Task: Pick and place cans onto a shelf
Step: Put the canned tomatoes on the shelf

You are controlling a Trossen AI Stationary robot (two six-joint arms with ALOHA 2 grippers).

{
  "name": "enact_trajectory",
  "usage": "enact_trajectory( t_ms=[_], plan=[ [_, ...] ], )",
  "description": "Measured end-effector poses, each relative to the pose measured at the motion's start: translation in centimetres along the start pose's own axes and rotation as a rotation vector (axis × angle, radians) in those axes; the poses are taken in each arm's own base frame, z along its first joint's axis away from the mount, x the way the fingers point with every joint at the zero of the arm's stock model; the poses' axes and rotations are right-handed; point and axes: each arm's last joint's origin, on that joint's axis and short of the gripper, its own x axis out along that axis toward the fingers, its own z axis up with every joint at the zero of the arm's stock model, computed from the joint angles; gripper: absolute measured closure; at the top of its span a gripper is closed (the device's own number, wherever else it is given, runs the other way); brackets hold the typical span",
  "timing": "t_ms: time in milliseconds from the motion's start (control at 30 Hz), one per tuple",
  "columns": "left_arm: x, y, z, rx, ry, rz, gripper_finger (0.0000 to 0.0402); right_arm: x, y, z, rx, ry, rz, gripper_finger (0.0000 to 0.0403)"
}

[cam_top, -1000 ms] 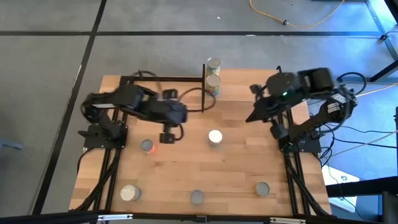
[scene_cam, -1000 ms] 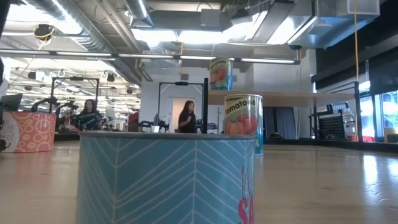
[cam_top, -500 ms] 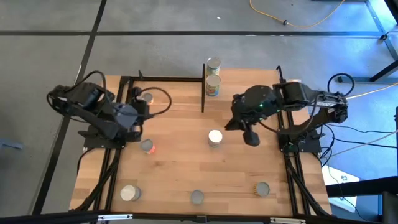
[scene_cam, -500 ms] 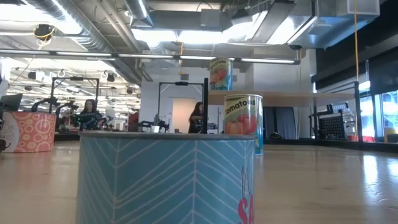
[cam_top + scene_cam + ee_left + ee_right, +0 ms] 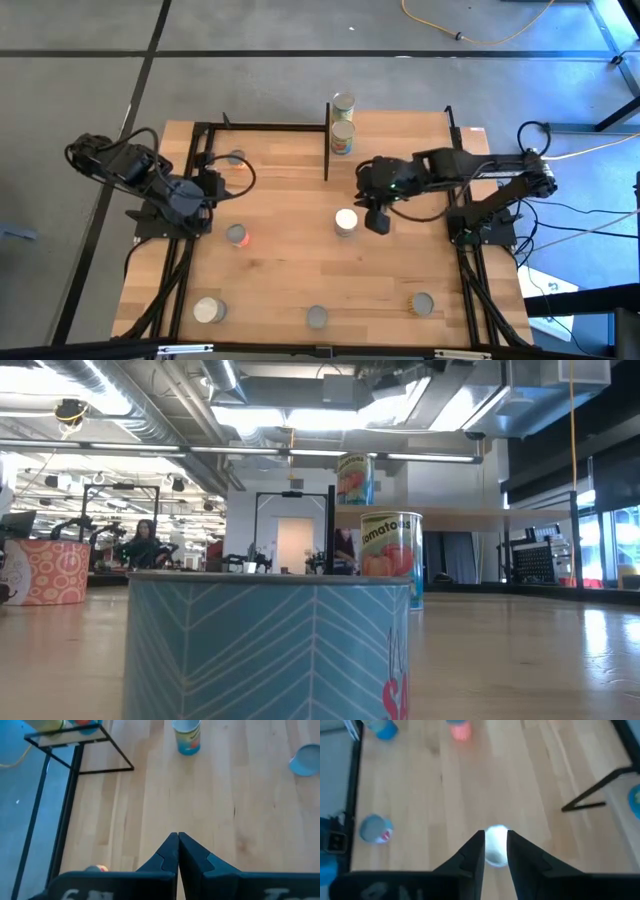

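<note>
A white-topped can (image 5: 346,221) stands upright on its base at the table's middle. My right gripper (image 5: 372,218) is open just to its right. In the right wrist view the can (image 5: 495,851) shows past the gap between the fingertips of the right gripper (image 5: 495,837), and no touch shows. My left gripper (image 5: 177,840) is shut on nothing, drawn back at the table's left side (image 5: 208,185). The shelf (image 5: 329,140) stands at the far middle, with one can (image 5: 343,103) on its board and another (image 5: 342,138) below.
Other cans stand upright on the table: an orange-red one (image 5: 236,235), one at far left (image 5: 235,158), and three along the near edge (image 5: 208,311), (image 5: 317,317), (image 5: 422,304). The low view is filled only at its lower middle by a teal-labelled can (image 5: 265,645).
My left arm has pulled back from the table's middle toward its left edge. My right arm has reached out from the far right toward the middle, sinking and rolling, and its gripper now stands beside the white-topped can. No can has moved.
</note>
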Motion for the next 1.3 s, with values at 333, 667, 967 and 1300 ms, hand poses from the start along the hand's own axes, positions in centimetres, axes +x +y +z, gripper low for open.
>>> enact_trajectory(
  t_ms=[333, 667, 967, 1300],
  plan=[
    [0.7, 0.0, -0.8, -0.043, 0.011, 0.035, 0.0401, 5.5, -0.5, -3.2, -0.203, 0.068, -0.106, 0.0320],
    [0.7, 0.0, -0.4, -0.060, -0.038, 0.074, 0.0400, 9.2, -1.7, -5.6, -0.094, 0.039, -0.122, 0.0320],
    [0.7, 0.0, -0.4, -0.105, -0.041, 0.074, 0.0401, 10.3, -3.4, -6.3, 0.009, 0.043, -0.097, 0.0320],
    [0.7, 0.1, -0.4, -0.149, -0.055, 0.102, 0.0401, 11.1, -4.7, -7.2, 0.104, 0.067, -0.063, 0.0320]
  ],
)
